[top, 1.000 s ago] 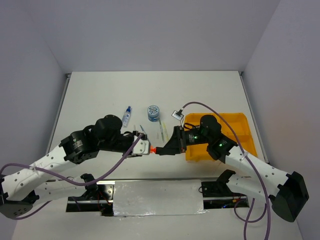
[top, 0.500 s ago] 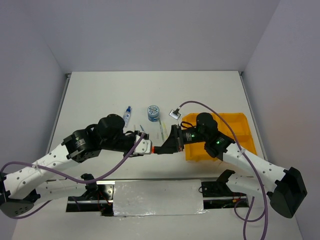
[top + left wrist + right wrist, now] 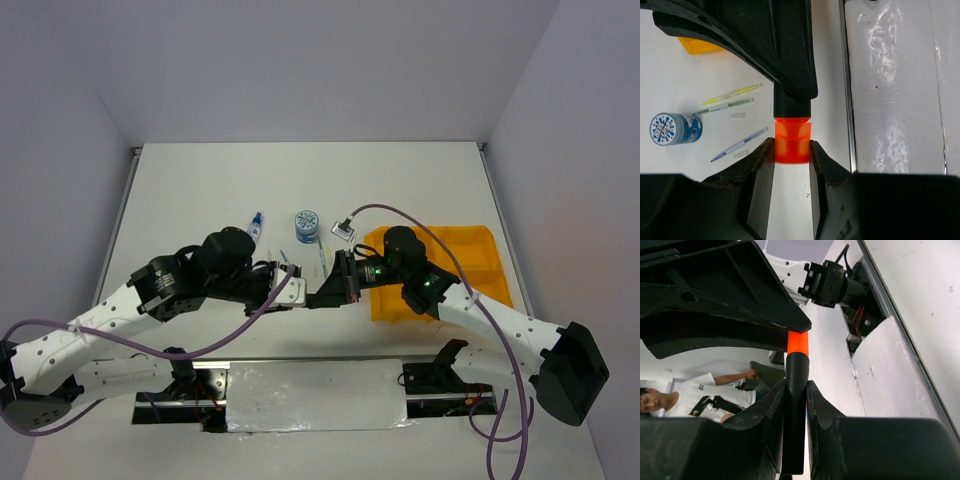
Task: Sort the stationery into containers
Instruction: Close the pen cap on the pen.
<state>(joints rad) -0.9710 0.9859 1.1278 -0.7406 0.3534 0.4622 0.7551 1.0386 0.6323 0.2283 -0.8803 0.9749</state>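
Observation:
A short black highlighter with an orange cap (image 3: 792, 142) hangs above the table's near middle, held from both ends. My left gripper (image 3: 792, 148) is shut on the orange cap. My right gripper (image 3: 795, 388) is shut on the black body (image 3: 796, 371), whose orange cap (image 3: 798, 342) points towards the left gripper. In the top view the left gripper (image 3: 297, 292) and the right gripper (image 3: 323, 294) meet tip to tip and hide most of the highlighter. The orange-yellow tray (image 3: 484, 252) lies to the right, partly under the right arm.
A blue-white pot (image 3: 307, 225), a blue-capped clear bottle (image 3: 255, 231) and thin pens (image 3: 322, 262) lie on the table beyond the grippers. The left wrist view shows the pot (image 3: 675, 128), three pens (image 3: 732, 93) and a shiny plate (image 3: 895, 85) along the near edge.
Both arms have shifted slightly closer together with the highlighter between them. The orange cap, plain in the top view before, is now mostly hidden. Neither grip has changed.

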